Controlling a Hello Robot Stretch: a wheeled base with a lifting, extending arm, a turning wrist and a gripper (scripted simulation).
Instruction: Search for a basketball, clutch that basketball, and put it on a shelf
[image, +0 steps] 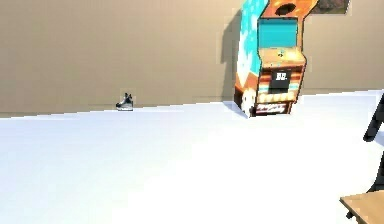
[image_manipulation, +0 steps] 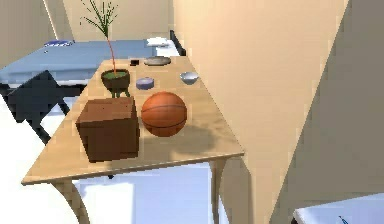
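Orange with dark seams, the basketball (image_manipulation: 165, 113) rests on the wooden tabletop (image_manipulation: 205, 140) in the arm side view, on the right half of the board and nearer to its front edge than to its far end. Just beside it, toward the view's left, stands a brown box (image_manipulation: 108, 130) of about the same height. It cannot be told whether the two touch.

Behind the box is a dark green pot (image_manipulation: 115, 78), and from it rises a thin reddish stem with narrow green leaves (image_manipulation: 100, 18). Farther along the tabletop lie two small bowls, one (image_manipulation: 146, 84) behind the ball and one (image_manipulation: 189, 77) near the right edge. A small dark item (image_manipulation: 133, 62) and something white (image_manipulation: 158, 42) sit at the far end, too small to name.

A dark chair (image_manipulation: 35, 100) stands at the left side of the tabletop. Beyond it is a blue-covered surface (image_manipulation: 60, 62) that looks like a bed. A beige wall (image_manipulation: 270, 90) runs close along the right side.

In the forward view a pale floor (image: 150, 160) reaches to a brown wall (image: 120, 50). An arcade cabinet (image: 272, 65), orange and teal, stands against that wall at the view's right. A small dark thing (image: 125, 102) lies on the floor at the foot of the wall, left of the cabinet and well apart from it. A corner of light wood (image: 365, 207) enters at the bottom right.

The state of the end effector cannot be told.
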